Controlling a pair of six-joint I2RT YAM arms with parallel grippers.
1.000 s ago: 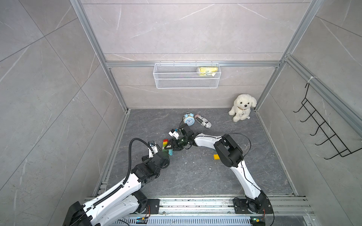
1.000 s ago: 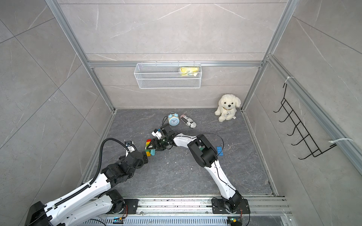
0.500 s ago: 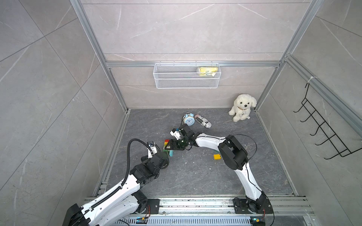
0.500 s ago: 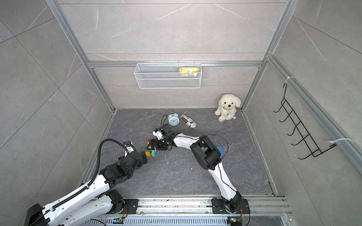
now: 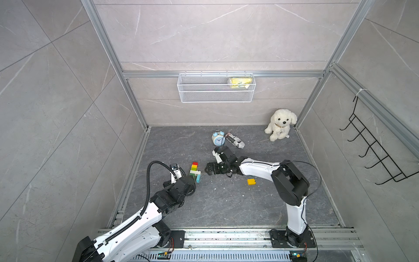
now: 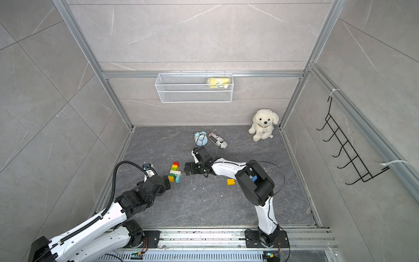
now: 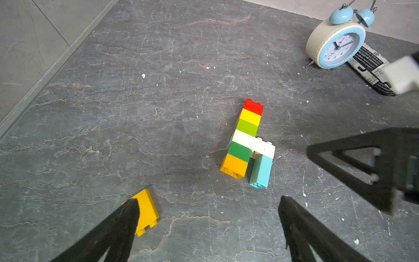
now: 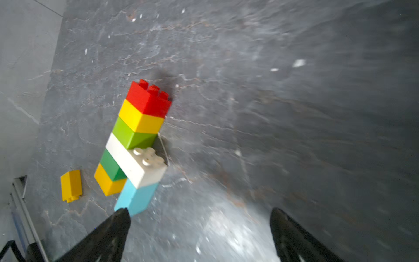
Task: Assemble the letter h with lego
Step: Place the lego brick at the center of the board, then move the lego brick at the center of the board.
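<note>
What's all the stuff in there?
Lego build: one, many colours, lying on the floor.
Loose bricks: two, yellow, one beside the build, one farther off.
Blue brick: one, blue, behind the right arm.
Alarm clock: one, light blue, floor.
Printed roll: one, black-and-white, beside the clock.
Toy dog: one, white, back corner.
Wire basket: one, white, back wall.
Packet: one, yellow, in basket.
Hook rack: one, black, side wall.
Left gripper: one, black, open.
Right gripper: one, black, open.
</note>
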